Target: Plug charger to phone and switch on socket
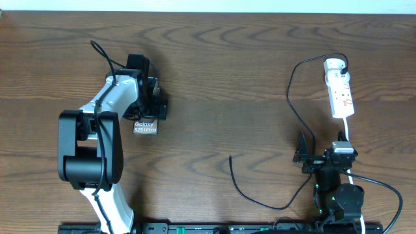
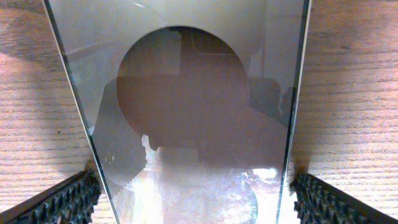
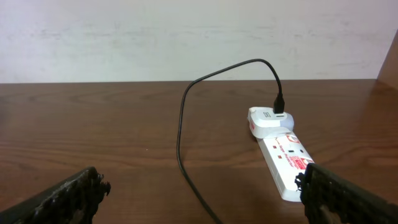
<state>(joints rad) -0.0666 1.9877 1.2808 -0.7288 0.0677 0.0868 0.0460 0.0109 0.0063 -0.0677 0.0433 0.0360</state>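
Observation:
The phone [image 1: 145, 127] lies at the left of the table, lettering up, its far end under my left gripper [image 1: 151, 106]. In the left wrist view the glossy phone [image 2: 186, 106] fills the frame, and my left gripper [image 2: 194, 202] is open with a finger just outside each long edge. The white socket [image 1: 342, 94] lies at the far right. The black charger [image 1: 290, 97] loops from it down to a free tip [image 1: 231, 156] mid-table. My right gripper [image 1: 323, 151] is open and empty just short of the socket [image 3: 283, 158]. The charger [image 3: 180, 137] runs below its fingers [image 3: 202, 202].
A white adapter [image 1: 335, 65] is plugged in at the socket's far end, also seen in the right wrist view [image 3: 267, 119]. The socket's white cord [image 1: 348, 130] runs back under the right arm. A pale wall [image 3: 186, 37] stands behind the table.

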